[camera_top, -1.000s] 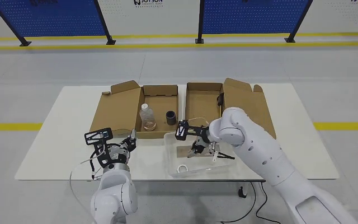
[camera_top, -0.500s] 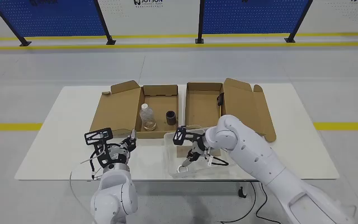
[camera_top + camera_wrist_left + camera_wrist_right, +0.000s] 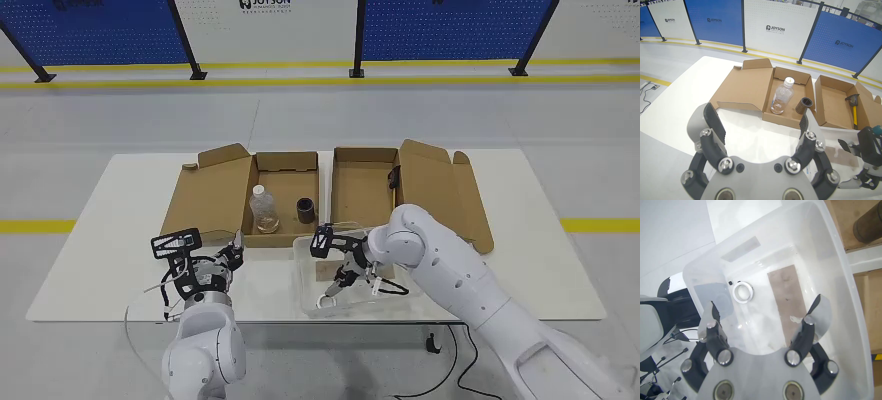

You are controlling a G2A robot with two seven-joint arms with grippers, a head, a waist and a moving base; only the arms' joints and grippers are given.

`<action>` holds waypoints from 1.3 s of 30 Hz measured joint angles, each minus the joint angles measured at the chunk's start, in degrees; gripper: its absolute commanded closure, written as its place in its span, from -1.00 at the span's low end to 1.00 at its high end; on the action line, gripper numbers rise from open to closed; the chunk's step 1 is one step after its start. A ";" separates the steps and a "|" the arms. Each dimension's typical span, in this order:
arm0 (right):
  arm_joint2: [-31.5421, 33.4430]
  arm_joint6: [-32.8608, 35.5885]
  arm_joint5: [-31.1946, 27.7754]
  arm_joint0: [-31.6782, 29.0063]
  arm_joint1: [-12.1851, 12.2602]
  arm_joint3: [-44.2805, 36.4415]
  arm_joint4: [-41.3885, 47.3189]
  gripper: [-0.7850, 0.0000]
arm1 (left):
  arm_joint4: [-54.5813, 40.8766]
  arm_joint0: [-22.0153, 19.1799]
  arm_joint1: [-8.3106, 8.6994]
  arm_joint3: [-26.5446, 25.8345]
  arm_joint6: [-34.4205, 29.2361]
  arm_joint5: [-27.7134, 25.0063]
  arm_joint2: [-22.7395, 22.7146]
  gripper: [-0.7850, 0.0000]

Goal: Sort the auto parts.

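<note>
The right claw (image 3: 765,303) hangs released inside the clear tub (image 3: 829,256), jaws spread and nothing between them. Just ahead of its tips a metal ring (image 3: 743,300) lies flat on the tub's floor, near the tub's corner closest to the robot. The step in hand looks like the reach for this ring. Next, the claw needs to drop lower and straddle the ring's outer wall before closing. The ring's bore points straight up, and being round and squat it has no long axis. The left claw (image 3: 757,111) hovers released and empty over the worktop (image 3: 677,106), on the tub's left.
</note>
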 measured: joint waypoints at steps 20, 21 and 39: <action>-4.56 12.20 24.99 -1.62 -1.72 -11.54 -5.13 -1.00 | 0.00 0.00 0.00 0.00 0.00 0.00 0.00 -1.00; -4.59 12.45 25.40 -1.66 -1.75 -11.62 -5.31 -0.94 | 0.00 0.00 0.00 0.00 0.00 0.00 0.00 -1.00; -4.55 14.10 27.04 -2.77 -1.90 -9.60 -8.10 -0.43 | 0.00 0.00 0.00 0.00 0.00 0.00 0.00 -1.00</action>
